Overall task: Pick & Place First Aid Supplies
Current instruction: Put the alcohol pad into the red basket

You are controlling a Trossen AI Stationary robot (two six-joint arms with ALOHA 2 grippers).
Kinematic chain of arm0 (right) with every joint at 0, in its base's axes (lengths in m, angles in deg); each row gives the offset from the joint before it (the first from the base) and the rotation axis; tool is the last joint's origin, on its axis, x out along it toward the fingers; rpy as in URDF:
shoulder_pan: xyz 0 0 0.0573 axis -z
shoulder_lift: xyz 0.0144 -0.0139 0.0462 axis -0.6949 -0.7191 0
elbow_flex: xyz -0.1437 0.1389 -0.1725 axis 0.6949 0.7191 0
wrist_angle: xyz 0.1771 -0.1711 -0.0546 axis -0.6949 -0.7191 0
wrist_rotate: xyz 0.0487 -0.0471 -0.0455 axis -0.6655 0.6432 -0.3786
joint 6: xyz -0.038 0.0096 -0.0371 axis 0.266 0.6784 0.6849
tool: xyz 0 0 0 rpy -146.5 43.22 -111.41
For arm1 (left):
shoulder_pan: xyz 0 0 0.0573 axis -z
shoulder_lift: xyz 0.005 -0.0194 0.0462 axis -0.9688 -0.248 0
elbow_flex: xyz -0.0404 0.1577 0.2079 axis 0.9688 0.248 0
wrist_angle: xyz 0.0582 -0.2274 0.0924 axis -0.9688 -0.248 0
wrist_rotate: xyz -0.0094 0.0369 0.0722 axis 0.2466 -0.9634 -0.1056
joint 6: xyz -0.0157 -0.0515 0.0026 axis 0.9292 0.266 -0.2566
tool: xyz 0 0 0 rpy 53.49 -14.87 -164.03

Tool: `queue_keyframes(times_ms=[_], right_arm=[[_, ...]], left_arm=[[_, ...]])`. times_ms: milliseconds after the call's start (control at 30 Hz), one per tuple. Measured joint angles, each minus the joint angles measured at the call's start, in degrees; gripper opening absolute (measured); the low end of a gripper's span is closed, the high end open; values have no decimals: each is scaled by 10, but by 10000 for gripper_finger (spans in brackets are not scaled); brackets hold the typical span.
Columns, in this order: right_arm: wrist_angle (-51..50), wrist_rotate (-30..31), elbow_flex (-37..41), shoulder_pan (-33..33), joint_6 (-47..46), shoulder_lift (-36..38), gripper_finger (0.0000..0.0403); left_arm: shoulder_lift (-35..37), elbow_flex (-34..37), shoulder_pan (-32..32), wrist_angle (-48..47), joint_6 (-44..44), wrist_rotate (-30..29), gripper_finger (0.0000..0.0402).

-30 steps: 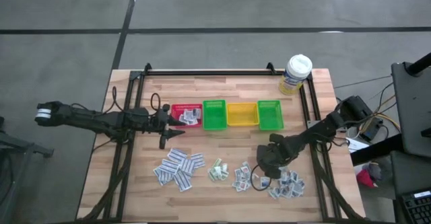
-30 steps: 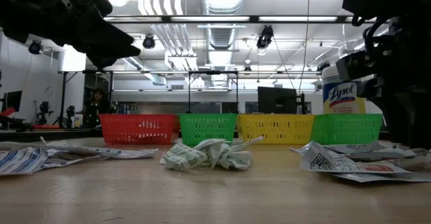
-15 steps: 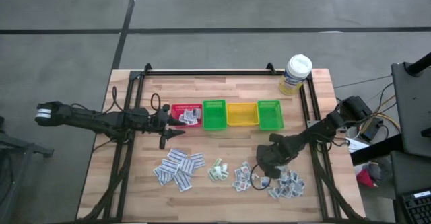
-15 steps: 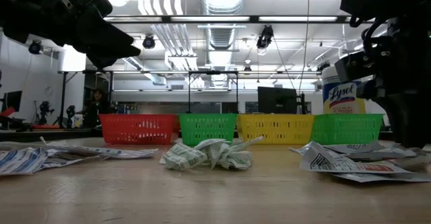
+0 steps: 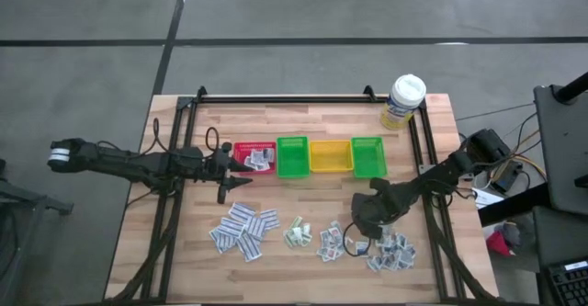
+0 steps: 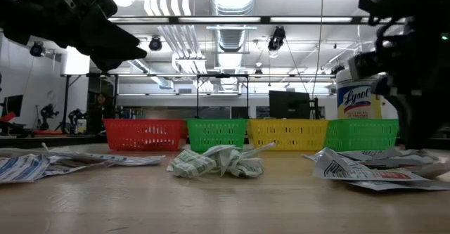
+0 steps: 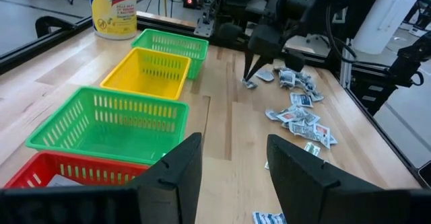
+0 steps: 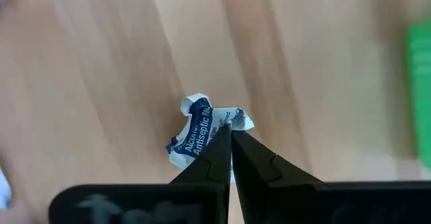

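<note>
Right gripper (image 8: pixel 230 131) pinched shut on a packet (image 8: pixel 202 131), lifted just clear of the table (image 5: pixel 303 122) near the heap of packets (image 5: pixel 390 251) at the front right. Crumpled, white with blue print reading "Antiseptic". Row of bins behind: red (image 5: pixel 253 147), green (image 5: pixel 292 156), yellow (image 5: pixel 330 155), green (image 5: pixel 367 155); bottle (image 5: pixel 403 101) at the back. Nothing between gripper and bins. Left gripper (image 7: pixel 229 177) open, empty, beside the red bin.

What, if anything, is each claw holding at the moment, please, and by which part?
The right claw pinches a small crumpled white paper packet with blue print by its edge. The left claw is open, holding nothing, beside the red plastic bin.
</note>
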Motion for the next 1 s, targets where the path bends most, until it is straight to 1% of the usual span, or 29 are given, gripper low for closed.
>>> queue_keyframes(times_ms=[133,233,367,467,600,667,767,867,1000], right_arm=[[4,42,0,-1,-1,17,8],[5,85,-6,-1,-1,28,8],[29,150,-30,-1,21,33,8],[82,213,-47,-1,63,33,8],[178,294,-66,-1,154,33,8],[228,323,-72,-1,201,34,8],[310,349,-75,-1,268,34,8],[385,353,-74,0,324,34,8],[455,380,-73,0,377,24,8]], left_arm=[[-9,0,3,34,1,0,161],[-24,0,9,71,0,1,161],[-62,0,22,131,0,1,161],[-99,0,32,178,1,1,161],[-154,0,42,257,9,1,161],[-178,0,45,295,12,1,161],[-211,0,45,351,14,0,161],[-240,0,45,393,13,0,161],[-275,-21,45,403,13,0,161]])
